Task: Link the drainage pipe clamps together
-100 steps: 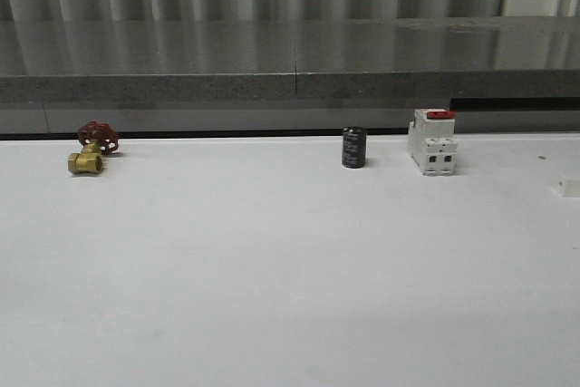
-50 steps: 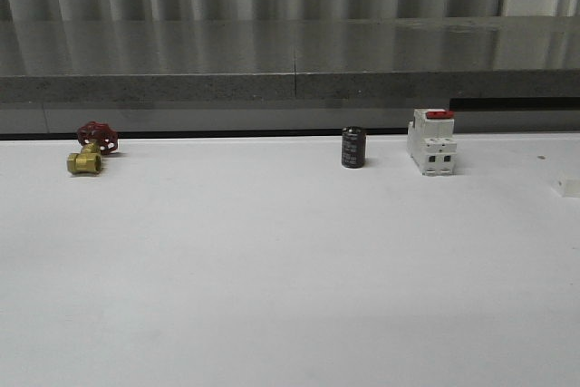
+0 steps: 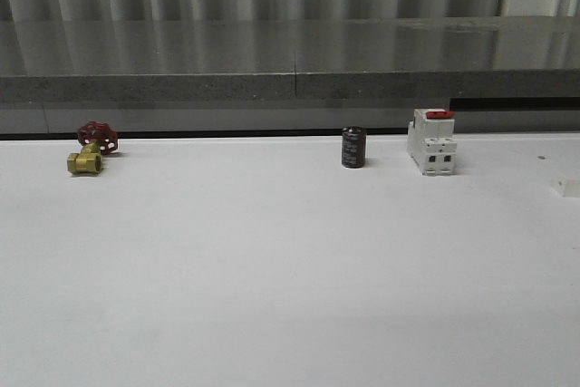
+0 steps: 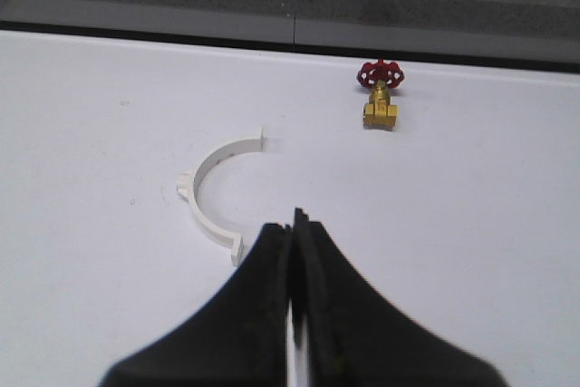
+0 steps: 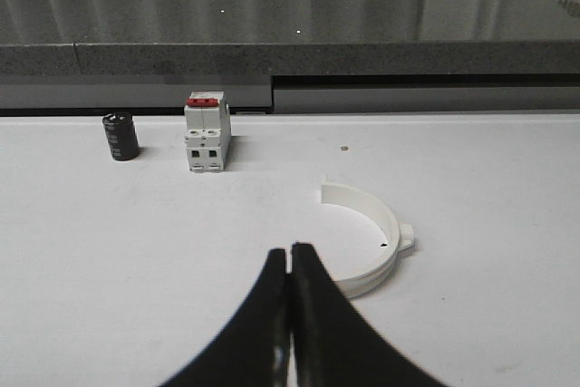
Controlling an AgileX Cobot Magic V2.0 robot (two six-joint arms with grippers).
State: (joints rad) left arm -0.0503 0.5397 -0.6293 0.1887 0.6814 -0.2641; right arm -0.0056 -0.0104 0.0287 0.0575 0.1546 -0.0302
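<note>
Here both my left end effector [image 4: 294, 251] and right end effector [image 5: 290, 265] are pressed together, empty, each facing its own white plastic semicircular clamp half [image 4: 216, 195] [image 5: 372, 249] lying apart on the white tabletop [image 3: 290, 269], unjoined.

Brass valve [image 3: 88, 153], black capacitor [image 3: 353, 147], white breaker [image 3: 431, 141].

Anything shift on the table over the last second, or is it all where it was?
Nothing moved: the small white piece at the table's right edge is where it was in the front view. Nothing was taken hold of or let go in that view. The valve, the black cylinder and the breaker stayed put.
</note>
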